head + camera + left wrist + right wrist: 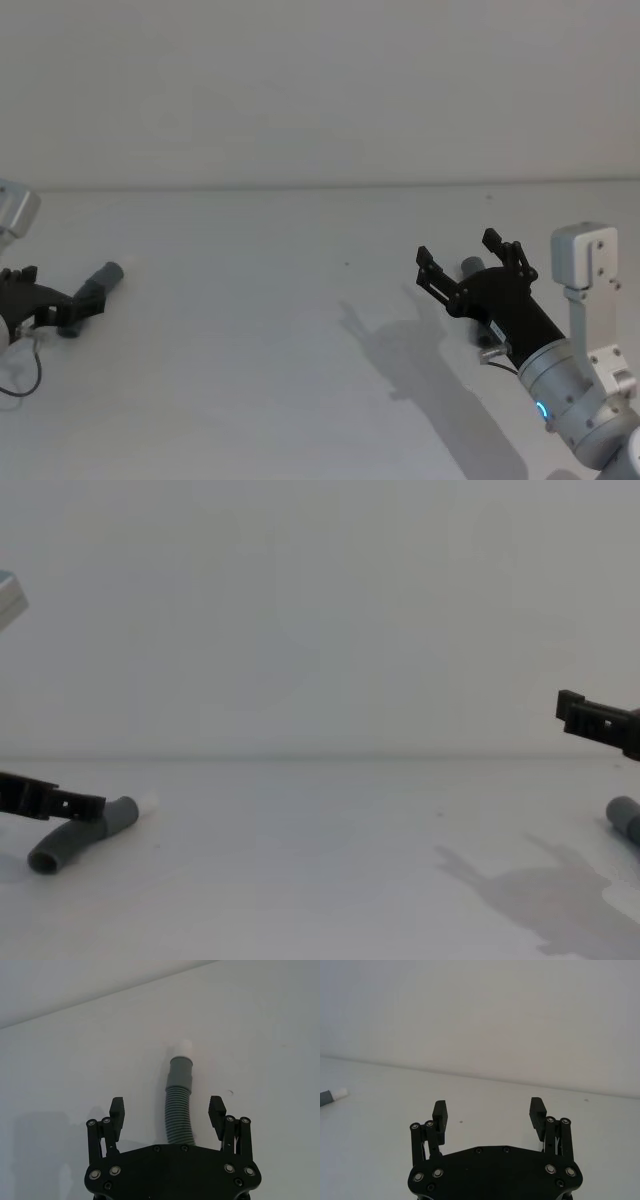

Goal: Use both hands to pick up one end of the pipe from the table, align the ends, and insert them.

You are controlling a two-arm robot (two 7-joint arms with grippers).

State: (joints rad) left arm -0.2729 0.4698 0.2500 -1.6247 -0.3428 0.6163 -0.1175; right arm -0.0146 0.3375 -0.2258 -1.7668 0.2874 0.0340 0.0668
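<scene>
One pipe piece (178, 1110), dark corrugated hose with a grey cuff (181, 1071) and white tip (183, 1046), lies on the white table (300, 350) at the far left (95, 287). My left gripper (167, 1108) is open and low, its fingers straddling the hose without touching it; it appears at the left edge (62, 310) and from the chest (90, 805). The second pipe piece (472, 266) lies at the right (625, 817). My right gripper (458, 250) hovers open above it, nothing between its fingers (488, 1109).
A plain pale wall rises behind the table's far edge (320, 186). Between the two arms stretches bare table. The right arm's shadow (400, 350) falls on the surface to its left. The left piece's white tip (339, 1093) shows far off in the right wrist view.
</scene>
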